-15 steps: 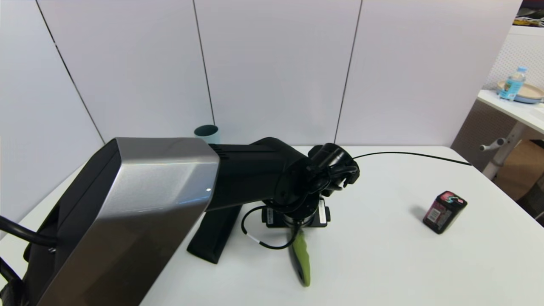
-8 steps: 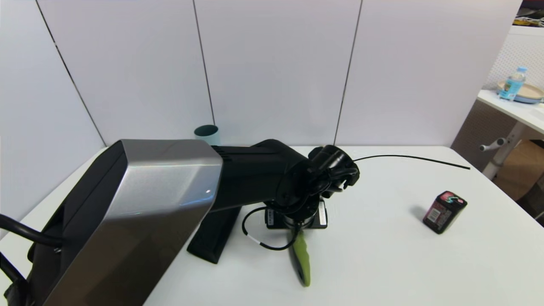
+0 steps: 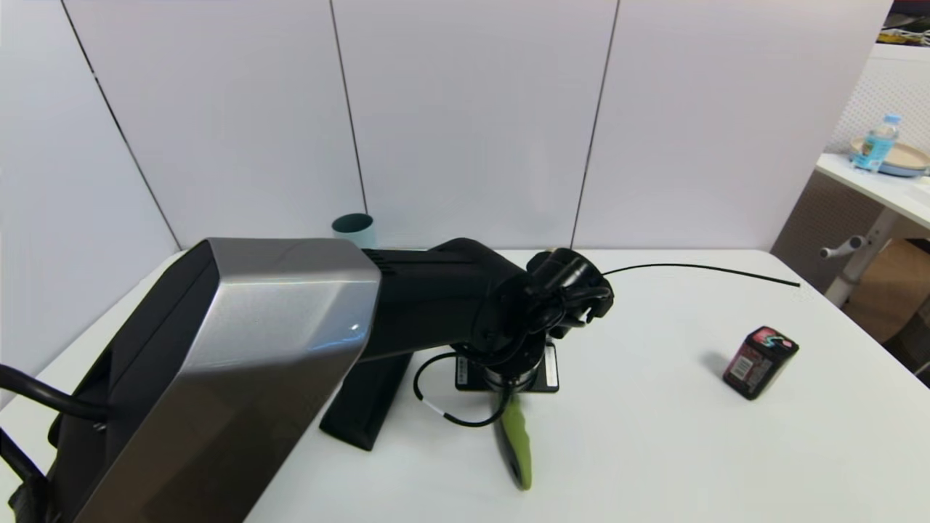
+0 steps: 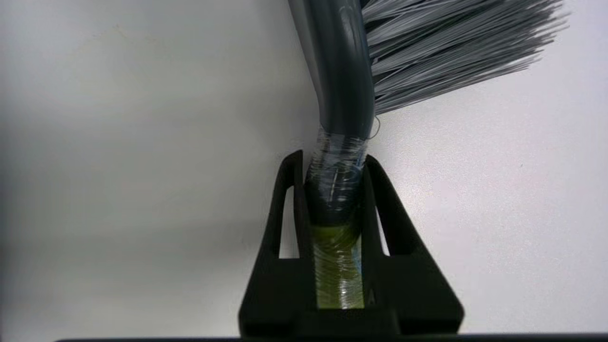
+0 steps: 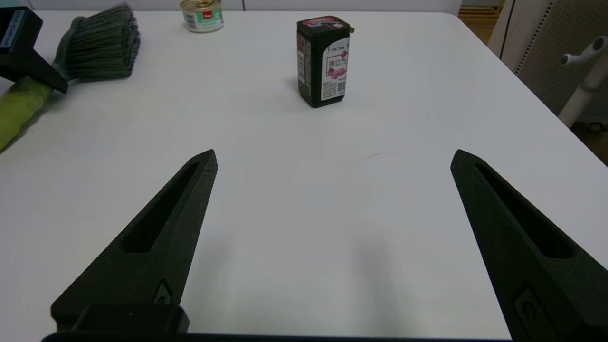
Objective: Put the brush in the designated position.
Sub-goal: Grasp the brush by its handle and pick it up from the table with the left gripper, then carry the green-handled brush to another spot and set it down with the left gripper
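The brush point(image 3: 516, 447) has a lime-green handle, a grey spine point(image 4: 339, 71) and dark fanned bristles point(image 5: 95, 45). My left gripper point(image 4: 332, 159) is shut on it where the green handle meets the grey spine. The brush lies low at the middle of the white table point(image 3: 654, 450), handle end pointing toward me; I cannot tell whether it touches the top. In the head view my left wrist point(image 3: 508, 341) hides the fingers and the bristles. The tabletop carries no marking for the designated position. My right gripper point(image 5: 335, 154) hangs open over bare table, with nothing between its fingers.
A black carton point(image 3: 759, 361) stands at the right of the table. A flat black pouch point(image 3: 367, 407) lies left of the brush. At the back are a teal cup point(image 3: 354, 226), a small tin point(image 5: 203, 15) and a thin black cable point(image 3: 697, 267).
My left forearm has shifted slightly to the right and the black cable has sagged a little. The brush handle stays where it was.
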{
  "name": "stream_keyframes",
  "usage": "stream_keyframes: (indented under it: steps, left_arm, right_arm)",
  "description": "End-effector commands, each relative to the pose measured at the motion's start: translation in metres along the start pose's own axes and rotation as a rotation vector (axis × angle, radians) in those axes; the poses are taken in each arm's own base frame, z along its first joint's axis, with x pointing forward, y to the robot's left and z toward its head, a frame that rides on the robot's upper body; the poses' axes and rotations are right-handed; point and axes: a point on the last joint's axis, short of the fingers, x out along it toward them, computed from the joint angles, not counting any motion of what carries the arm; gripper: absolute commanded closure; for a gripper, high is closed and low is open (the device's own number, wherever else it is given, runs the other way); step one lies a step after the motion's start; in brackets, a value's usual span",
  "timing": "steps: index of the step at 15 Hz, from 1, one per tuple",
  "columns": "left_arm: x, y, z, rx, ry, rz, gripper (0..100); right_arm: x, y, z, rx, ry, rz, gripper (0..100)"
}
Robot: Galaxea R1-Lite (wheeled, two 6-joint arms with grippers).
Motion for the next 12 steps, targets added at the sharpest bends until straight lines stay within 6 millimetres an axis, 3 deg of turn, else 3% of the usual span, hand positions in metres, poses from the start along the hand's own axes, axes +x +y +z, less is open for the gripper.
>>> stream_keyframes:
  steps: [1, 6, 12]
  left_arm:
    - [-0.009, 0.003, 0.004, 0.012, -0.015, -0.01, 100]
    - [-0.043, 0.015, 0.019, 0.024, -0.071, -0.042, 100]
    - [-0.139, 0.058, 0.033, -0.018, -0.155, -0.087, 100]
  right_arm:
    - [0.0, 0.0, 0.0, 0.0, 0.0, 0.0, 0]
    - [0.0, 0.0, 0.0, 0.0, 0.001, 0.0, 0]
    - [0.0, 0.0, 0.0, 0.0, 0.001, 0.0, 0]
